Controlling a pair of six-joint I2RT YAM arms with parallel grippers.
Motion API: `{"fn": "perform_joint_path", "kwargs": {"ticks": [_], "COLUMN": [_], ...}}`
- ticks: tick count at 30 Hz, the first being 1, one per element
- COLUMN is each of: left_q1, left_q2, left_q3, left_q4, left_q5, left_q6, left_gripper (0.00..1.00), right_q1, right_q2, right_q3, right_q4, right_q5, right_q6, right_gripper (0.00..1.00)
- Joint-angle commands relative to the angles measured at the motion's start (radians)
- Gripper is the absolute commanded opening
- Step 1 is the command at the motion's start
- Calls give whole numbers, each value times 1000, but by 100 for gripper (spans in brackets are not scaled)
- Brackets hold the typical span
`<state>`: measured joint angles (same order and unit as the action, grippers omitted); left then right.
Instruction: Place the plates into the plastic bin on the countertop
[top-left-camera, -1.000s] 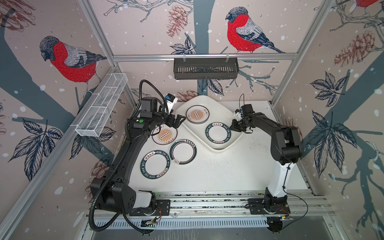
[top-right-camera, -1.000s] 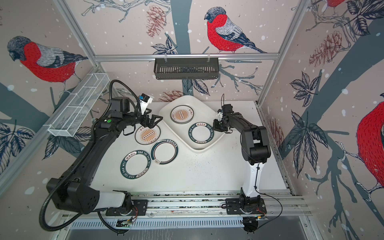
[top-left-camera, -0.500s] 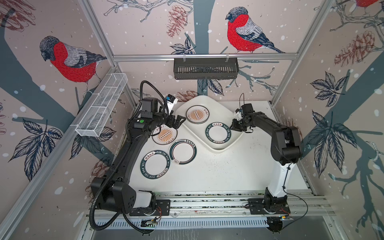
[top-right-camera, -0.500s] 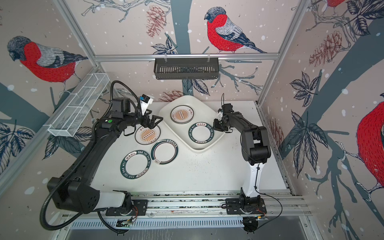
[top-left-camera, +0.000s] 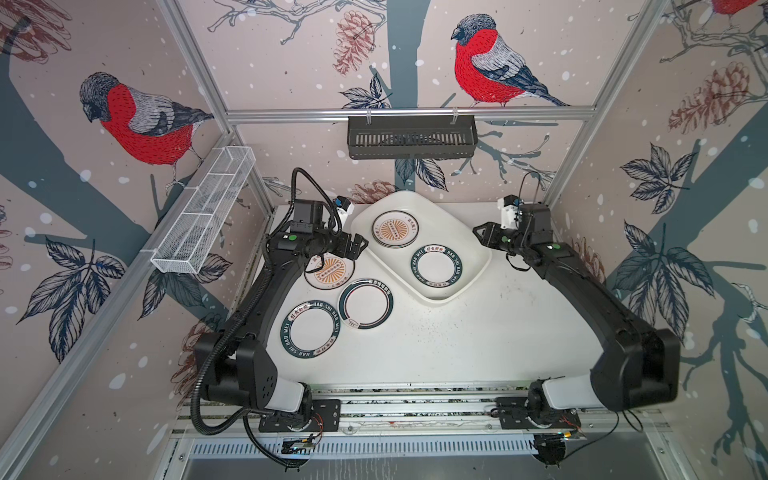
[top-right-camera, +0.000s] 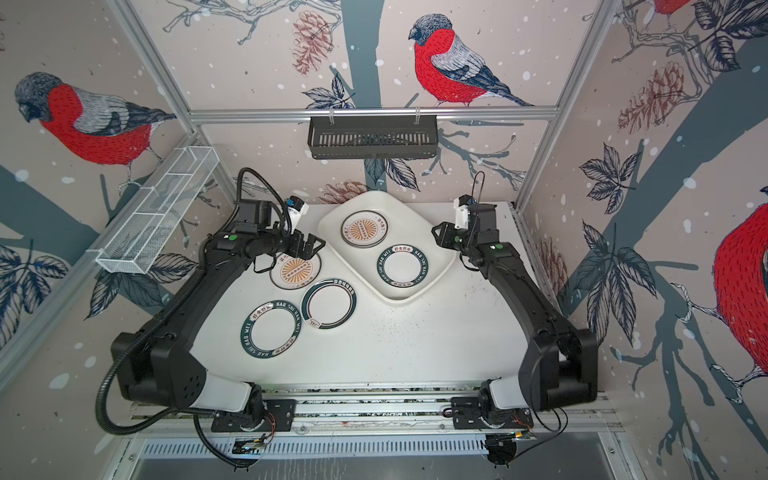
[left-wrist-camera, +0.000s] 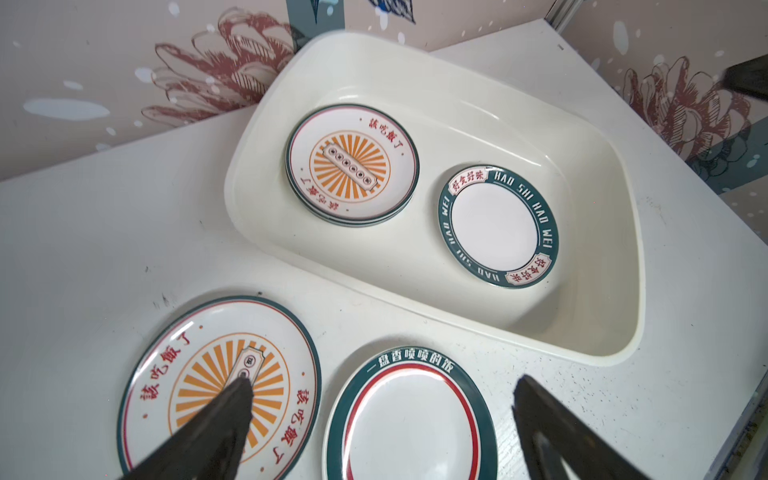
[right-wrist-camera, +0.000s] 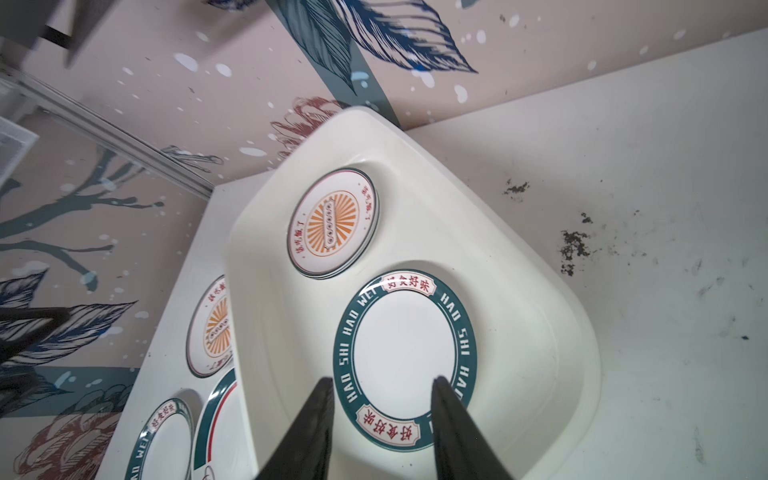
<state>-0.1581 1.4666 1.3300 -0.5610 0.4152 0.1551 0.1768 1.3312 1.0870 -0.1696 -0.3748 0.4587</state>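
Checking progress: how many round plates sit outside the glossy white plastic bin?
3 on the countertop: orange sunburst plate rearmost, red-ringed plate middle, lettered teal plate frontmost; none apparently hidden.

Enclosure, three walls: wallpaper, pale pink-beige ground with white flecks, teal branches and dark leaves.
Motifs: red-breasted birds; brown pine cones.
Framing: aluminium corner posts; crossbar along the back wall.
Fittings: black slotted basket hung from the crossbar; white wire mesh basket on the left rail, divided into compartments.
Surface: white, flat, with dark specks.
Front edge: aluminium rails.
Light: even, soft shadows.
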Motion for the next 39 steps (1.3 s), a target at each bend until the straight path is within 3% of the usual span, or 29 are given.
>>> {"fn": "perform_joint_path", "kwargs": {"ticks": [1,6,8,12,17,24,31,39], "left_q1": [10,102,180,294,311,354,411,453], "left_q2": [22,60,86,158,170,199,272,341], "left_q3": [-29,-66,-84,-108,-167,-185,-195,-178], "left_q4": [-48,4,29,41,112,142,169,192], "left_q5": [-34,-8,48,146,32,-5,41,84], "left_q6": [-45,-221,-309,-370,-371,-386,-389,-372], "left_gripper": [97,96,95,93,90,89,84,72], "right_q1": [10,51,73,111,133,141,141,143], "right_q2": [-144,-323,-376,-475,-527,-522,-477,-466], "right_q3": [-139,-324,-372,-478,-552,-586,-591,-603], "right_q4": [191,245,240,295,345,386,445,470], "right_q5": [-52,-58,-44,-16,4,10,-17,-22], "right_q6": [85,120,132,182,225,243,266,285], "right_gripper": [43,44,44,42,40,39,38,38]}}
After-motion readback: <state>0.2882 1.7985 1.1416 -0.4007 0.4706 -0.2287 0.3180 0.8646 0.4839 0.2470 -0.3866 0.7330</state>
